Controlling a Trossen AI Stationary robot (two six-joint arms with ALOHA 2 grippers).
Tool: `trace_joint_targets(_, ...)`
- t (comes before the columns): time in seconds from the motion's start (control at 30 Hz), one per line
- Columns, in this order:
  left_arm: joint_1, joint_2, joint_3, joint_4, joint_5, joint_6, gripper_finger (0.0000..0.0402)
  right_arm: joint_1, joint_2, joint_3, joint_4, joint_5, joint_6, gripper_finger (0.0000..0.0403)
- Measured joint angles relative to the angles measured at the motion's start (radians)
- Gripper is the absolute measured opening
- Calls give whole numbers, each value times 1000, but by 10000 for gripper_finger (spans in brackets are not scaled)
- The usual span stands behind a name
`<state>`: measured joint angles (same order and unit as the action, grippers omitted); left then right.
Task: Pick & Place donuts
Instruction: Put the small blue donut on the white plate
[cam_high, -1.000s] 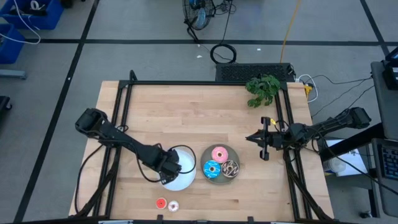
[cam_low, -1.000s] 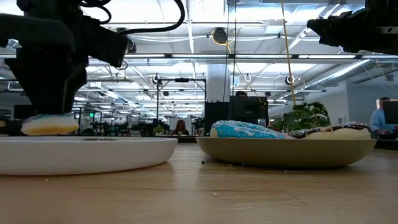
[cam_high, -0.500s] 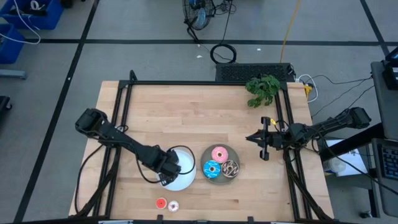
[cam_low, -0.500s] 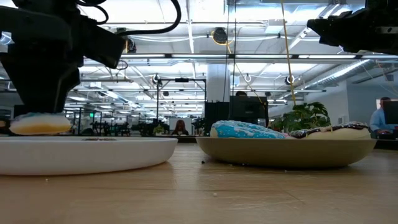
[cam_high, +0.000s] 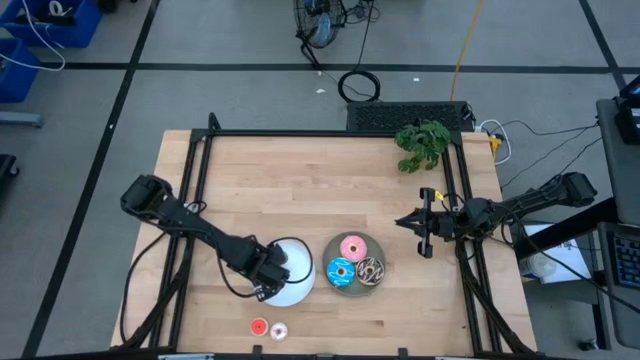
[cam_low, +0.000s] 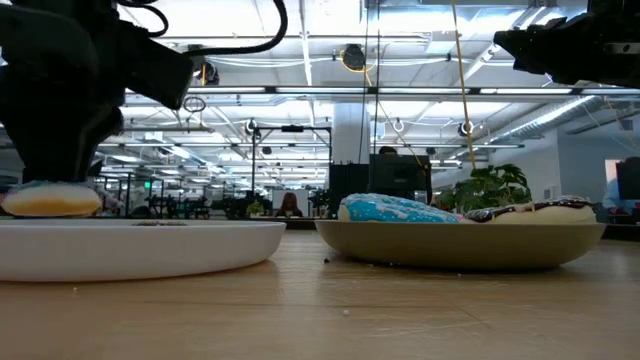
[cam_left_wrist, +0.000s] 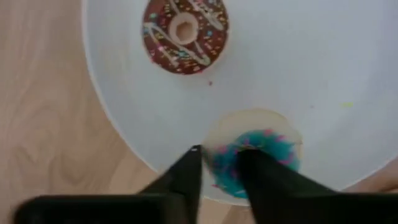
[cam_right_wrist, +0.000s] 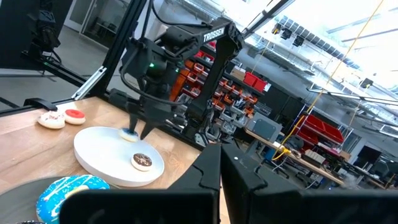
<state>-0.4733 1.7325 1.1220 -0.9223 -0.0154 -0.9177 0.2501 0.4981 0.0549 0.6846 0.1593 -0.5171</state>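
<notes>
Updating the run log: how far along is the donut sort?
Done: pink, blue sprinkled and dark drizzled donuts on the grey plate; a tiny brown donut on the white plate.
In hand: left gripper holds the tiny blue donut at that plate's rim.
Left: red and white tiny donuts on the table. Right gripper waits at the right edge.

Grey floor (cam_high: 250, 90), lit open-plan workshop beyond

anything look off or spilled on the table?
Nothing spilled or damaged. Two tiny donuts, red and white, lie loose on the table, off the white plate. The left pincer grips the tiny blue donut near the plate's edge.
</notes>
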Motion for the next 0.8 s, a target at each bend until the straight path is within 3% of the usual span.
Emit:
trace_joint_targets(0.13, -6, 0, 0, 28, 27, 40, 19, 0, 0, 0, 0, 0, 0, 0)
trace_joint_targets(0.27, -12, 0, 0, 61, 5, 46, 28, 0, 0, 0, 0, 0, 0, 0)
trace_joint_targets(0.43, -26, 0, 0, 92, -38, 88, 108, 0, 0, 0, 0, 0, 0, 0)
trace_joint_targets(0.67, -39, 0, 0, 112, -75, 58, 291, 0, 0, 0, 0, 0, 0, 0)
trace_joint_targets(0.8, -39, 1, 0, 84, -82, 48, 373, 0, 0, 0, 0, 0, 1, 0)
